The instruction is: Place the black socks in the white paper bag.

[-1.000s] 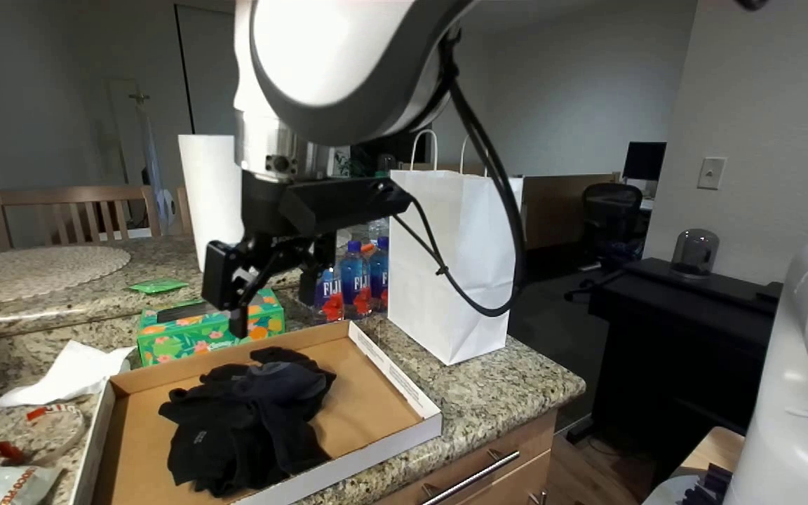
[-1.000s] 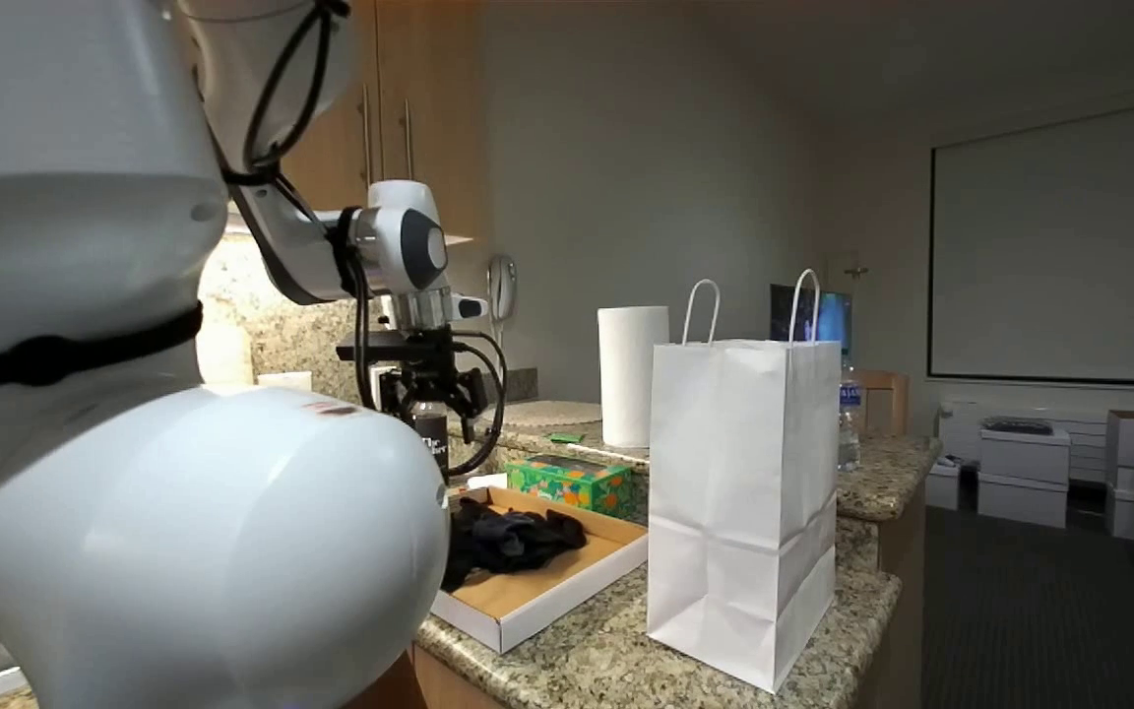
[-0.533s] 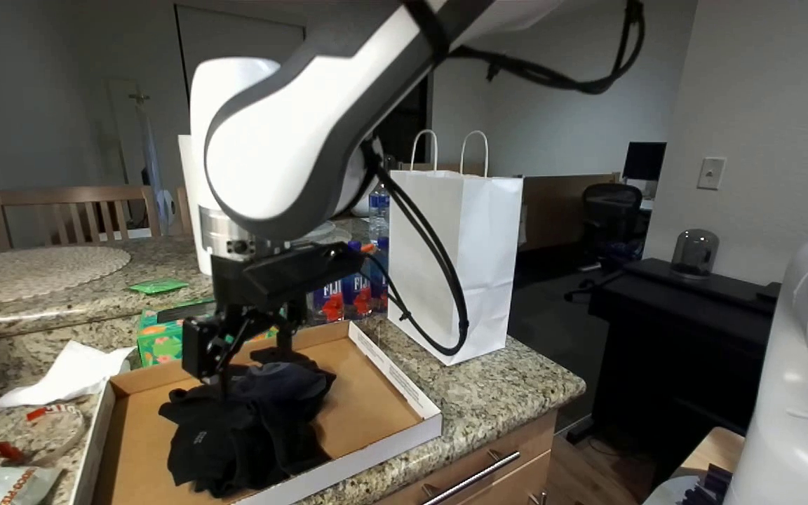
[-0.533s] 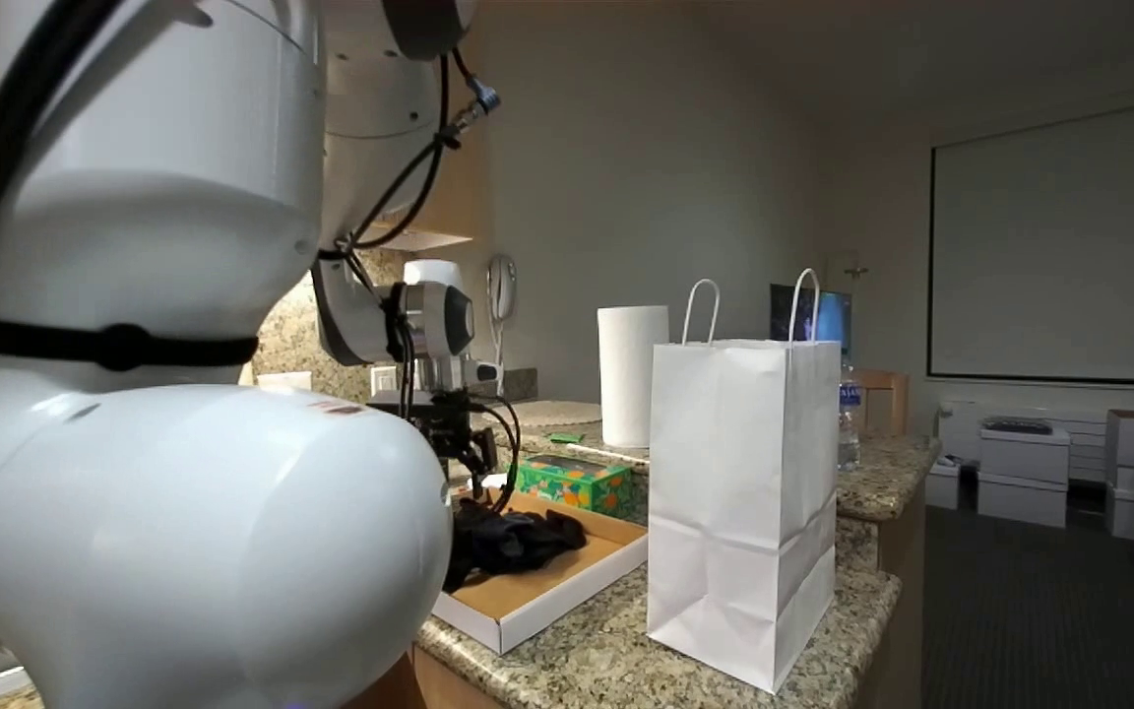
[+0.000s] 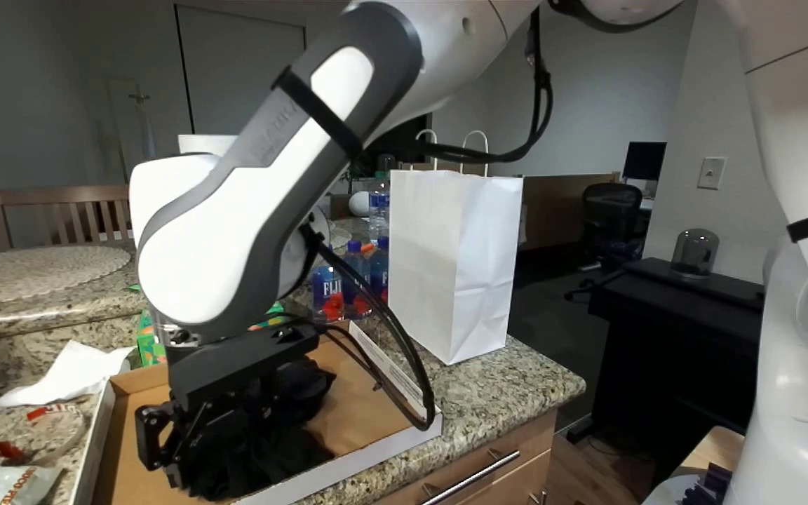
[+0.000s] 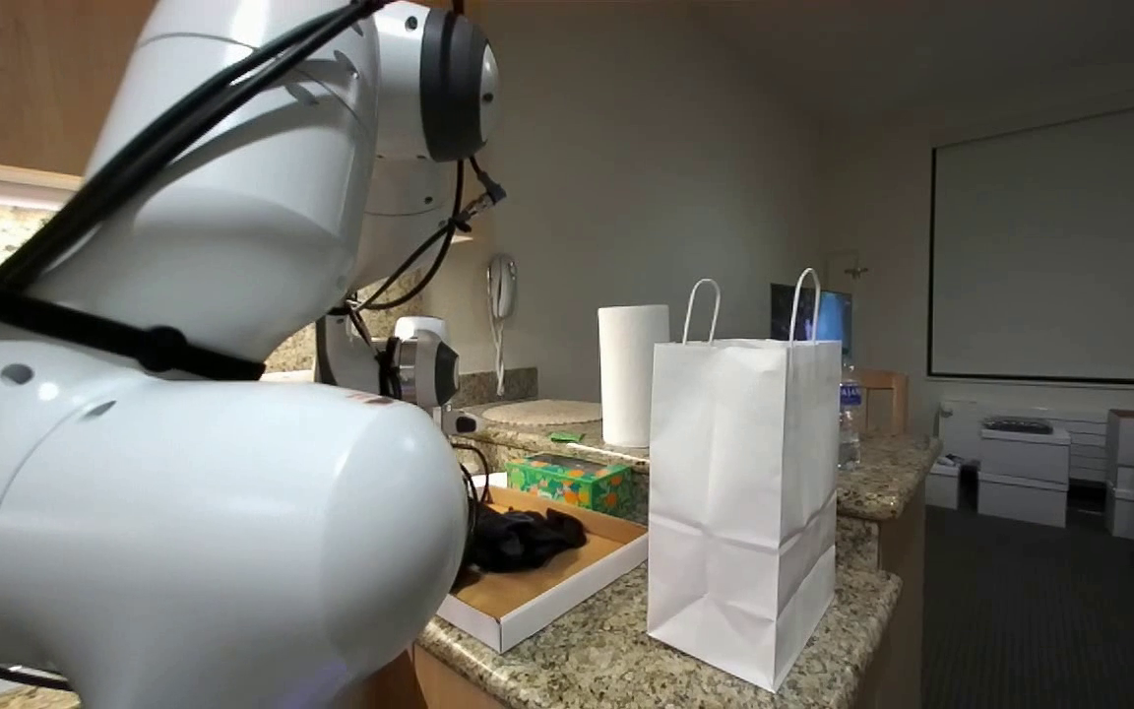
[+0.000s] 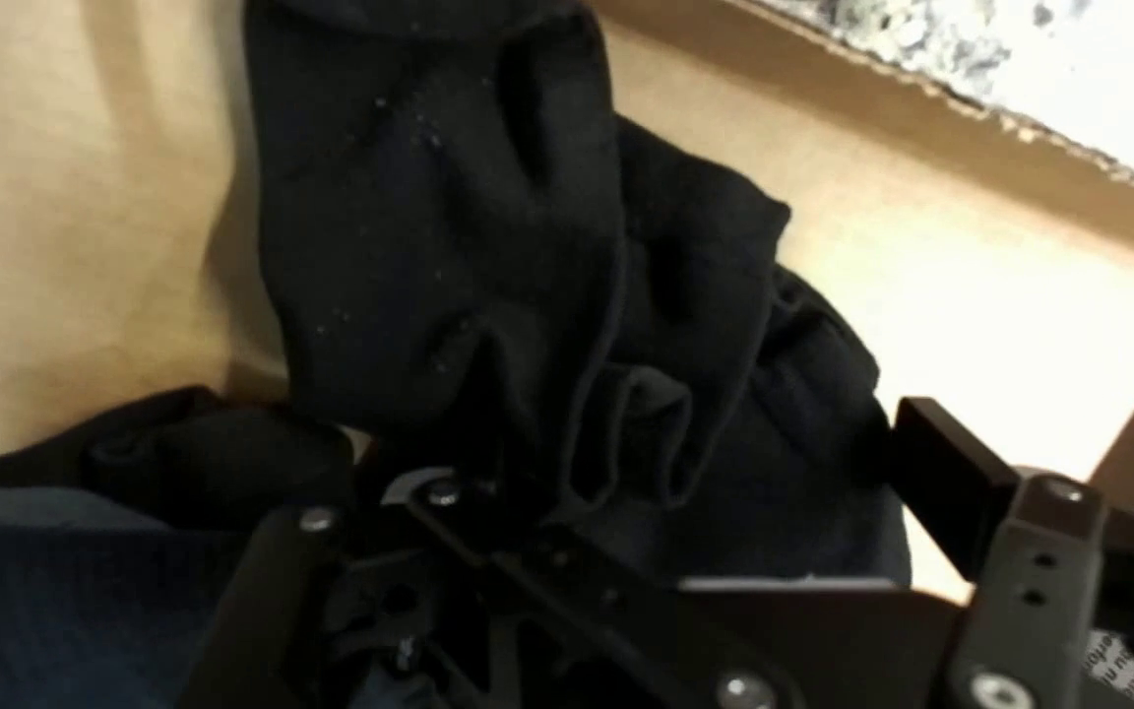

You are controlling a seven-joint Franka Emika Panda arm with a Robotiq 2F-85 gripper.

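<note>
Low inside the tray (image 6: 572, 598), the hand (image 7: 680, 468) points down with its jaws spread wide; black cloth lies between the fingers (image 7: 956, 483), yet nothing looks pinched. That wide stance probably serves to straddle the loose folds, so that closing would gather a good bunch instead of skimming the top layer.

The black socks (image 7: 439, 217) lie heaped on the tray's floor, none visibly lifted. The tray's low walls presumably hold the pile together and stop it sliding away when pushed. As a heap they point no single way, but the clearest sock in the wrist view has its long axis running out from the hand, aslant to the tray wall at that view's upper right; its outer end reaches the frame's edge, and I cannot tell toe from cuff.

Just beyond the tray's far wall sits a tissue box (image 6: 572, 483), apparently of no use to the job. Near the tray but apart from it, the white paper bag (image 5: 453, 266) stands upright on the counter (image 5: 474, 389), likely put there to keep the carry short. Its long axis is vertical, with mouth and loop handles (image 6: 704, 284) upward, which suits a drop from above.

Farther out past the tray come bottles (image 5: 356, 265) and a paper towel roll (image 6: 633, 379), seemingly just household clutter.
</note>
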